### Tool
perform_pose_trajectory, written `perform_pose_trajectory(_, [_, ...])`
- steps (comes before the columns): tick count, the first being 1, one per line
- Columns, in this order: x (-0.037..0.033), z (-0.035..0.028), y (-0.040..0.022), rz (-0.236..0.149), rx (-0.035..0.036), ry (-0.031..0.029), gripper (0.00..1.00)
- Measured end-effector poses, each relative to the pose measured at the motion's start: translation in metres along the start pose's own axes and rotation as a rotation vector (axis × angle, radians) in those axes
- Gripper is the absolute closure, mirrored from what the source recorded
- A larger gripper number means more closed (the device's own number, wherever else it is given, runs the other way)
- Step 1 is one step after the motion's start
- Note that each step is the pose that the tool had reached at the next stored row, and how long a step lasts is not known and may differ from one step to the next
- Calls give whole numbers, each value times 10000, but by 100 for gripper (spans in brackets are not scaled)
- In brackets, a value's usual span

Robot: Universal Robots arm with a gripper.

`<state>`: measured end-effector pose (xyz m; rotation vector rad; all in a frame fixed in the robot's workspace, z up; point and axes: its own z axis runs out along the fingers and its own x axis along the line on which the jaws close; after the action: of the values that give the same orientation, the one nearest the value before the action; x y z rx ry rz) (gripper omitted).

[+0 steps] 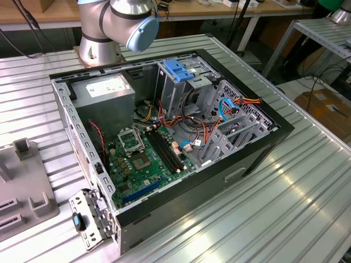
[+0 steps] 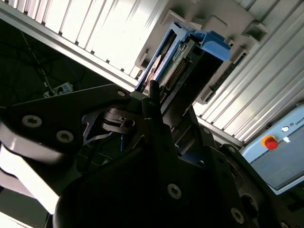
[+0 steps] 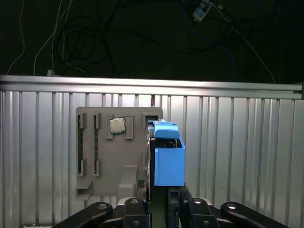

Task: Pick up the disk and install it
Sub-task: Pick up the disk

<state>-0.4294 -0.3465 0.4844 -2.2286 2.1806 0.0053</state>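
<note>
The gripper (image 3: pixel 162 202) appears clamped on the disk (image 3: pixel 169 159), though the contact is partly hidden. The disk is held on edge just beside one edge of the grey fixture plate (image 3: pixel 114 161), over the ribbed metal table (image 3: pixel 237 156)

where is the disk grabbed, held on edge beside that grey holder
The disk is already in the gripper, held on edge above the table beside the grey holder. The grip is across the two broad faces, probably coming straight down from above.
</note>
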Motion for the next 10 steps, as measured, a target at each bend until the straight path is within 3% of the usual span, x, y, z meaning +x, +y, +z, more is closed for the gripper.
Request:
perform_pose_trajectory(5, [-1, -56, -1, 0, 1, 0, 65])
perform_pose_trajectory(10, [-2, -61, -3, 1, 3, -1, 65])
